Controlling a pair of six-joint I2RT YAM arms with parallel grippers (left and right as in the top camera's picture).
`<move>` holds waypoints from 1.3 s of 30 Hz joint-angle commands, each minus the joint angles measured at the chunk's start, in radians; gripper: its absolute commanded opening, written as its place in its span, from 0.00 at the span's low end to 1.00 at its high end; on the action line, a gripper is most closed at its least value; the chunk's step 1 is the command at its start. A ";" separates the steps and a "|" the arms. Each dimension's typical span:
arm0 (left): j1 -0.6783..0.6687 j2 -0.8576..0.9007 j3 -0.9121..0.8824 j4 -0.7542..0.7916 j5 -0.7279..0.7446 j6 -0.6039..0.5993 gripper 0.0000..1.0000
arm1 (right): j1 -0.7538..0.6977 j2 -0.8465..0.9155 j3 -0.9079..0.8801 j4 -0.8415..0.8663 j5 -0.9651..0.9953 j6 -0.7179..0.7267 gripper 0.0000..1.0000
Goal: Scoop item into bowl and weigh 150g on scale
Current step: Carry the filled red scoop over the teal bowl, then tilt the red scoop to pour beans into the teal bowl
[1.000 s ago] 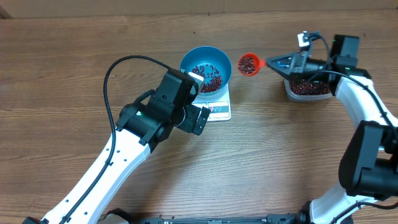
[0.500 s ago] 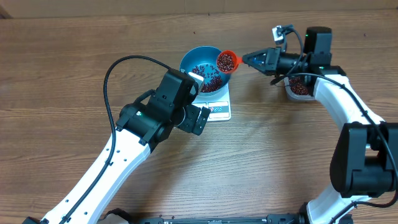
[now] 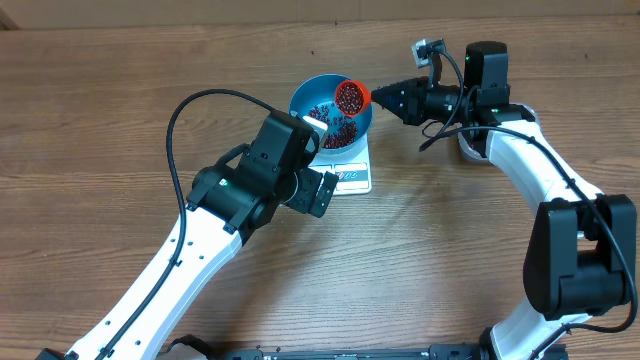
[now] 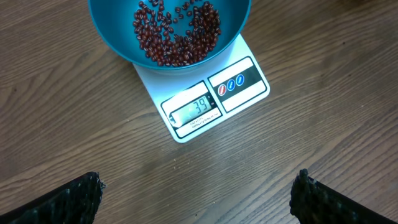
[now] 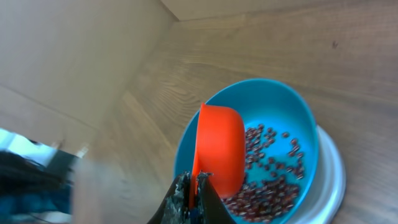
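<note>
Over the bowl (image 3: pixel 303 98), right fingers (image 5: pixel 181 198) clench the orange scoop (image 3: pixel 350 96), handle pointing rightward; left fingers (image 4: pixel 68 200) spread wide.

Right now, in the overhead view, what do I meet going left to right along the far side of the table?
Left arm's black cable loop → blue bowl → orange scoop at the bowl's right rim → right gripper.

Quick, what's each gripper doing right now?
Left gripper: open, holding nothing.
Right gripper: closed on the scoop, which is over the bowl.
</note>
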 commanded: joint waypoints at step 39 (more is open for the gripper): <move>-0.002 0.008 0.012 0.000 0.005 0.022 0.99 | 0.044 0.007 -0.005 -0.008 -0.031 -0.830 0.04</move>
